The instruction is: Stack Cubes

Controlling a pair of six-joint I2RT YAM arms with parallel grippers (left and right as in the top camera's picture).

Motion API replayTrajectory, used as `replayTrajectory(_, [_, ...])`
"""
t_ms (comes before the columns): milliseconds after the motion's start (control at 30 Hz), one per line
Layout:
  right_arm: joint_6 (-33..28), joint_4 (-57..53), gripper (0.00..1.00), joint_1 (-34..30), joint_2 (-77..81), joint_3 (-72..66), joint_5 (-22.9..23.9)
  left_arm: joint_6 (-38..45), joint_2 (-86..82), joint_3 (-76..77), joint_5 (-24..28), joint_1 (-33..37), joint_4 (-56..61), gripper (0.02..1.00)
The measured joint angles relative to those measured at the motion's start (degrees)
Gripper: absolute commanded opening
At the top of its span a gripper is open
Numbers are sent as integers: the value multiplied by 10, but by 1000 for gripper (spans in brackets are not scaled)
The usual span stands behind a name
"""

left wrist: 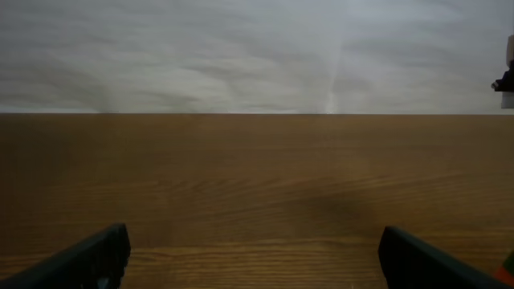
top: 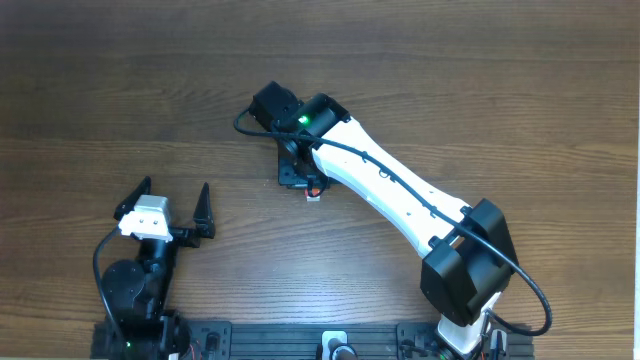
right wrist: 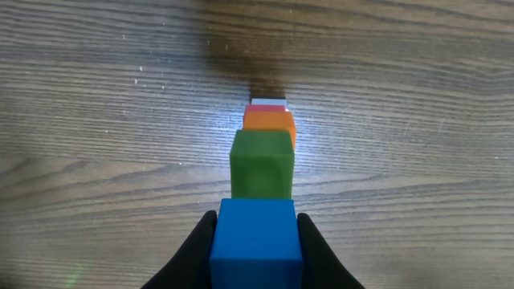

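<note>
At the left of the dark-grained wooden table point(top: 500, 90), the left gripper point(top: 176, 184) is held high near its own base. Its jaws are spread wide with nothing between them, and it is well apart from the work.

Toward the middle, the right gripper point(right wrist: 256, 223) reaches in from the right-hand base and hangs over the tower. Its claw is closed to the width of a glossy blue plastic cube point(right wrist: 256, 245), with one finger pressed flat on each side face. Directly under the blue cube stands a matte green cube point(right wrist: 261, 164), then an orange cube, a red cube, and at the foot a pale blue cube on the table. I cannot tell whether blue touches green or hangs just above it.

The step in hand looks like seating blue as the fifth level. To do it well:

- **Alignment:** Square the blue faces to the green ones and centre it, since the lower cubes seem slightly offset from one another.
- **Descent:** Come down vertically until the cube bears fully on green, with no sideways push, because a tower this tall will tip easily.
- **Release:** Open both fingers evenly and only far enough to clear the sides.
- **Retreat:** Rise straight up, so that neither pad drags a corner.
</note>
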Motion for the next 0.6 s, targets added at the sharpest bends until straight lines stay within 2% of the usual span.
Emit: replayTrajectory(600, [-4,11,9,-9,14,0,6,0,0,0,0,0,0,998])
